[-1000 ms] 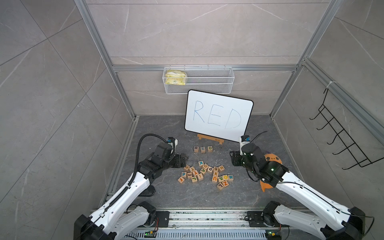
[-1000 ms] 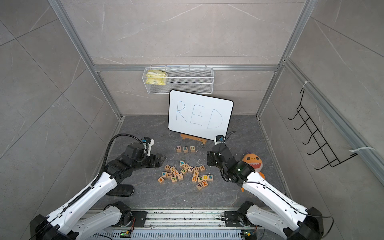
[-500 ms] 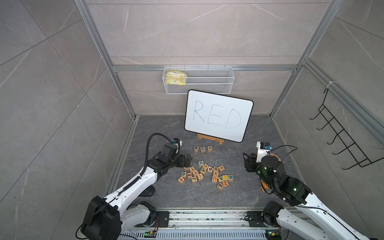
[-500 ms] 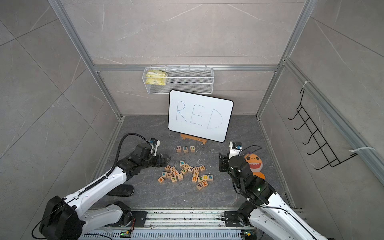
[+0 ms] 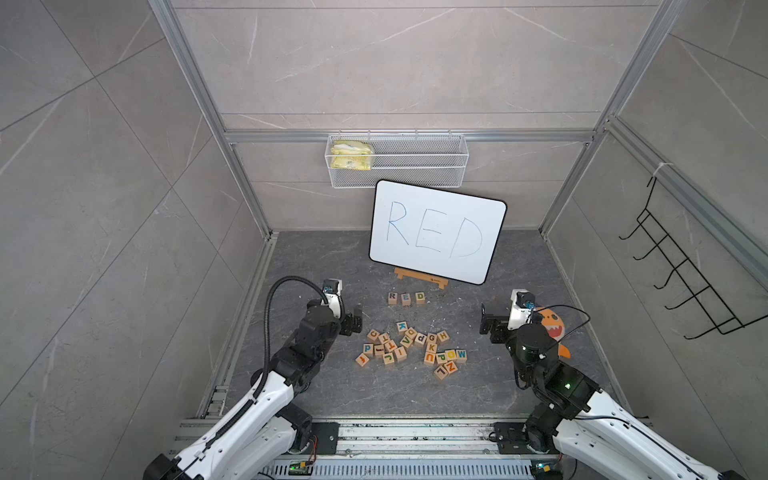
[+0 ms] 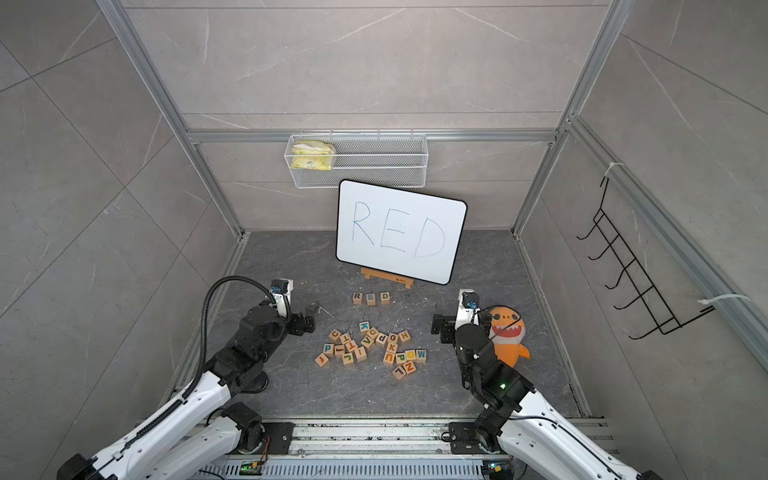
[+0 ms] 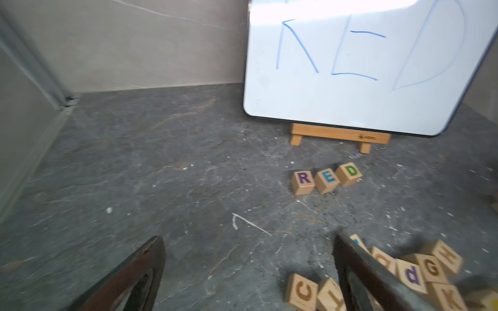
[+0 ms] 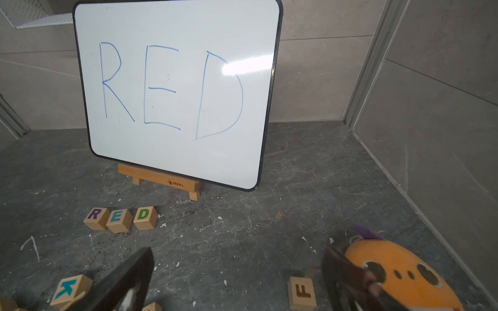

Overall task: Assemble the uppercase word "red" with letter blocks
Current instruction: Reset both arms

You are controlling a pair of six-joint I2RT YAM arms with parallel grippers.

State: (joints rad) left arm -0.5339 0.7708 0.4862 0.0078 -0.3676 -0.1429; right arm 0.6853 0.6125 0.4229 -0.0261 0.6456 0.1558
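Your left gripper (image 7: 248, 242) hangs with its jaws spread wide and nothing between them, just beside the left edge of the block heap. Your right gripper (image 8: 237, 253) is likewise spread and empty, off the heap's right side, with the plush toy close by its outer finger.

Largest in your workspace is the whiteboard (image 5: 436, 232), propped at the back with RED handwritten on it in blue. Above it, the wire basket (image 5: 415, 166) on the wall holds a yellow packet (image 5: 349, 156) at one end. The orange plush shark (image 6: 507, 336) lies on the floor by your right arm.

Between your two arms the loose letter blocks (image 5: 409, 345) sit in a scattered heap. Beyond them, the small wooden easel (image 5: 420, 279) carries the board.

Just in front of that easel you have the word laid out, letters up. The R block (image 5: 392, 297), E block (image 5: 406, 298) and D block (image 5: 420, 297) stand in a row. R is a small gap away from E, and D is turned slightly, a little apart from E.
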